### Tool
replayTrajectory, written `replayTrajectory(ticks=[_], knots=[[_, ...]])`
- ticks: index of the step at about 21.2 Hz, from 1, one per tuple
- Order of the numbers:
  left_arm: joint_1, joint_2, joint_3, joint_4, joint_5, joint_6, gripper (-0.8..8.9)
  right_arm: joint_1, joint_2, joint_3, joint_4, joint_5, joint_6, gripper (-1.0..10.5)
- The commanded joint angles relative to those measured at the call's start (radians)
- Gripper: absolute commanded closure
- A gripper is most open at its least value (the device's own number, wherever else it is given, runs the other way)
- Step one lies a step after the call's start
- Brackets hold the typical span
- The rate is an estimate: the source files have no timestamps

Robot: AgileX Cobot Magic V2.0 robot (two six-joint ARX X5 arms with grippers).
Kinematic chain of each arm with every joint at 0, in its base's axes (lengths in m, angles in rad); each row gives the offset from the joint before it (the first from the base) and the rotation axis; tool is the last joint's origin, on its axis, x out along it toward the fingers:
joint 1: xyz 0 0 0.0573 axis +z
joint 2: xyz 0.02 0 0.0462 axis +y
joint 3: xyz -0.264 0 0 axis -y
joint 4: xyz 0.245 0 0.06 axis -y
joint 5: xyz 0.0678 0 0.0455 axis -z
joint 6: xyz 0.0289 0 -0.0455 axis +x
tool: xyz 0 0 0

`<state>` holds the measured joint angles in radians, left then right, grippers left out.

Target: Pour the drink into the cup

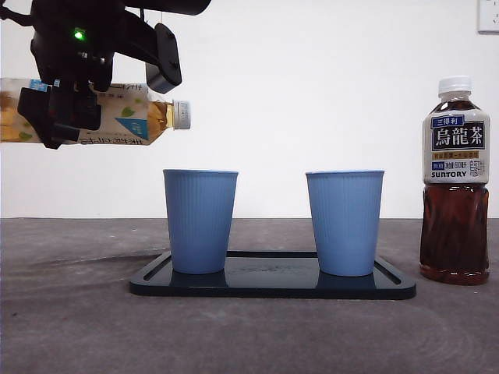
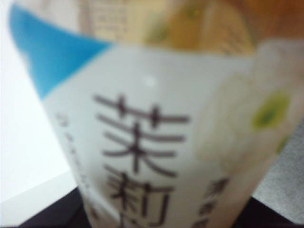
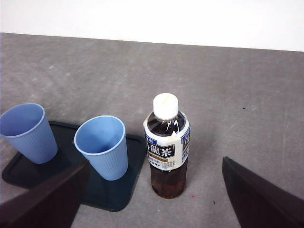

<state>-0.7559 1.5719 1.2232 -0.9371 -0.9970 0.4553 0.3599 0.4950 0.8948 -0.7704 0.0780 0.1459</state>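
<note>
My left gripper (image 1: 66, 109) is shut on a pale jasmine tea bottle (image 1: 132, 117) and holds it on its side, high at the left. The white-capped neck points right and stands above the left part of the left blue cup's rim. The bottle's label fills the left wrist view (image 2: 156, 133), blurred. A second blue cup (image 1: 344, 222) stands to the right on the same black tray (image 1: 273, 284). My right gripper (image 3: 155, 160) is open, above and apart from the dark oolong tea bottle (image 3: 166, 152).
The capped oolong bottle (image 1: 455, 187) stands upright on the grey table, right of the tray. In the right wrist view both cups (image 3: 102, 145) look empty on the tray (image 3: 114, 194). A white wall runs behind.
</note>
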Motion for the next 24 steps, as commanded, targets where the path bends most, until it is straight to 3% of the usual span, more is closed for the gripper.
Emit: replayTrajectory(ticks=[1, 6, 15, 24], knots=[[-0.010, 0.007, 0.034, 0.010, -0.031, -0.098, 6.28, 0.005, 0.005, 0.016, 0.004, -0.003, 0.000, 5.0], [-0.007, 0.005, 0.034, 0.009, 0.085, -0.288, 6.28, 0.005, 0.005, 0.016, -0.019, -0.003, 0.000, 5.0], [0.023, -0.004, 0.034, 0.041, 0.335, -0.488, 6.28, 0.005, 0.005, 0.016, -0.042, -0.002, 0.000, 5.0], [0.056, -0.135, 0.034, 0.129, 0.421, -0.537, 6.28, 0.005, 0.005, 0.016, -0.042, -0.002, 0.000, 5.0]])
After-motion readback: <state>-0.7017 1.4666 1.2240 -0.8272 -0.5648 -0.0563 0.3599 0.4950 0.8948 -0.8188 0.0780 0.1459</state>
